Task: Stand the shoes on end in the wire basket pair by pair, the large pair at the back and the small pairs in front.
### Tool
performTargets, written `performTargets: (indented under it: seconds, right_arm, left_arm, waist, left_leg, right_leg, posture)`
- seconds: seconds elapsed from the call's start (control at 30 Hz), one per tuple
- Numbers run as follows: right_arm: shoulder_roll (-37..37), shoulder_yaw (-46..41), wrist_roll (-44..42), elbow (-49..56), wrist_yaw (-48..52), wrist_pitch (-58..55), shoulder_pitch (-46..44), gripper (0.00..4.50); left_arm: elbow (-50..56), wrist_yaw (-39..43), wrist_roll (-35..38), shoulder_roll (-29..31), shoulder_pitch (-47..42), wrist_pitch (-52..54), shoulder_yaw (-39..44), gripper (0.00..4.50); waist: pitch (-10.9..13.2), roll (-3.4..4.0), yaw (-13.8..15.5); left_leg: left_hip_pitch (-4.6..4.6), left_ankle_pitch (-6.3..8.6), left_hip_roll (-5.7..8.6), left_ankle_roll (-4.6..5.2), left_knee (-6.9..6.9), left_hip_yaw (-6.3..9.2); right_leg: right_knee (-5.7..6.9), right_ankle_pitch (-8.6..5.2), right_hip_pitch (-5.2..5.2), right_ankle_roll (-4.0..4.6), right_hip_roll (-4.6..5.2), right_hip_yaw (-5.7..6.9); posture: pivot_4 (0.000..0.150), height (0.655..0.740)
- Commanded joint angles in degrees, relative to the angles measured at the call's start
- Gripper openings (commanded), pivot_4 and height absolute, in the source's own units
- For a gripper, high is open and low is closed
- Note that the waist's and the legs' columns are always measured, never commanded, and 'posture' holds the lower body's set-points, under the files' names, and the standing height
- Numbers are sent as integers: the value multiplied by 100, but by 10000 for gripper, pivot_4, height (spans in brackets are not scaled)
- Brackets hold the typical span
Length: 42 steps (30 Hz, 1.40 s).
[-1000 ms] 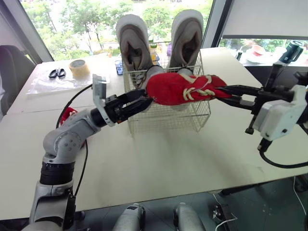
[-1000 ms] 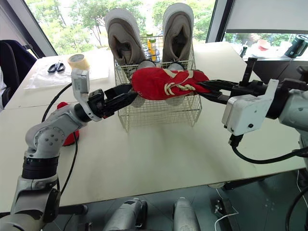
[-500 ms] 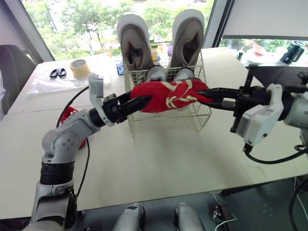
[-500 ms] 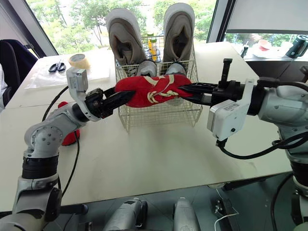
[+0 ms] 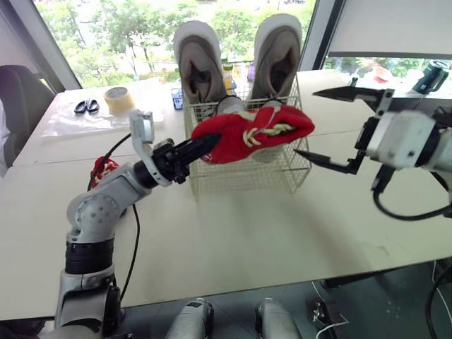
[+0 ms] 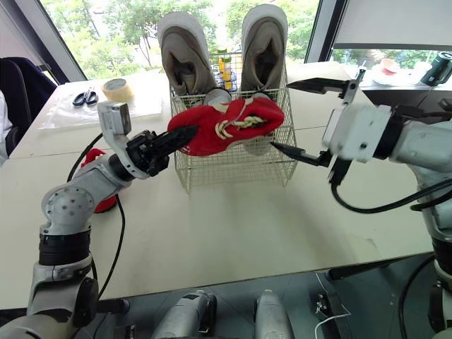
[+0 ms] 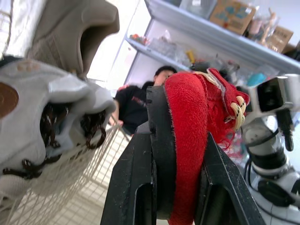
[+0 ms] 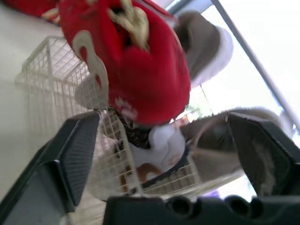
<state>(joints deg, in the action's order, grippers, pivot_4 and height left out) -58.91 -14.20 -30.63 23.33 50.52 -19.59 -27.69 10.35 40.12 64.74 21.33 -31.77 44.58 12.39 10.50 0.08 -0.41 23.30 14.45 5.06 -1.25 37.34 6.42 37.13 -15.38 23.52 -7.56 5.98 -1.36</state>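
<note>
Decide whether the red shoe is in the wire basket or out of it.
Out. The left gripper clamps one end of the red shoe, holding it sideways in the air by the wire basket's top.

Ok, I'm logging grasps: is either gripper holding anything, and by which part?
The left gripper clamps the red shoe by the end away from its laces; the right gripper is open and holds nothing.

Beige table point(image 5: 233, 233) by big windows point(image 5: 63, 42) w/ trees point(image 5: 120, 25) outside; blk chair point(image 5: 18, 99) left.
</note>
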Motion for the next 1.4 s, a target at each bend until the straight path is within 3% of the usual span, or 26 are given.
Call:
performTargets:
  seconds: [0.03,0.17,0.37,0.6,1.03,1.13,1.3,1.33,1.4]
  right_arm:
    - [-9,-783,-1499,229,-281,-1554,276,44024]
    - [340,-1327,-3339,185,-963,-2840,598,44024]
    - [1272,-1189,-5072,-25,-2250,-3099,180,44024]
    - [2571,-344,-5022,-209,-2747,-2723,-624,44024]
    - [3508,187,-4581,-584,-2650,-2341,-1287,44024]
    - [3623,180,-4580,-628,-2639,-2291,-1356,35658]
    - [3699,183,-4654,-670,-2686,-2284,-1481,12691]
    - [3692,191,-4636,-673,-2692,-2289,-1513,8434]
    - [3659,210,-4603,-680,-2711,-2316,-1584,7478]
  left_arm:
    - [269,-201,375,-80,-66,-33,258,2975]
    - [258,-377,583,-194,-141,-53,292,2975]
    - [311,-562,763,-339,-211,-53,257,2975]
    - [411,-757,884,-484,-251,-78,194,2975]
    - [532,-959,1004,-536,-259,-56,160,2975]
    - [571,-999,1003,-545,-228,-63,151,2975]
    - [547,-1067,944,-490,-162,12,110,2975]
    - [489,-1144,942,-488,-172,31,120,10962]
    - [418,-1210,976,-455,-195,81,137,17240]
  waist:
    - [0,0,11]
    - [0,-1,42]
    - [-1,0,49]
    - [-1,0,52]
    - [-2,-1,-5]
    - [-1,-1,-29]
    - [-1,-1,-37]
    - [-2,-1,-37]
    - [-1,-1,-37]
  left_leg:
    - [0,0,0,1,0,1]
    - [0,16,0,28,2,-1]
    - [-1,16,1,29,3,-4]
    - [-1,13,0,24,4,-4]
    - [3,-1,0,-1,-1,-2]
    - [4,-1,1,-1,-1,-2]
    - [4,-1,1,-1,-2,-2]
    - [4,-1,1,-1,-3,-2]
    - [4,-1,1,-1,-3,-2]
  right_leg:
    - [0,0,-1,0,0,1]
    - [0,0,-1,0,0,1]
    - [4,0,-1,0,-2,-1]
    - [5,1,2,0,-5,-1]
    - [8,1,10,0,-7,0]
    - [7,1,10,0,-6,0]
    - [8,1,12,0,-6,0]
    - [8,1,12,0,-6,-1]
    - [8,1,14,0,-6,-1]
  posture:
    - [1500,7400]
    - [1500,7400]
    - [1500,7400]
    - [1500,7400]
    - [1500,7400]
    - [1500,7400]
    - [1500,7400]
    - [1500,7400]
    - [1500,7400]
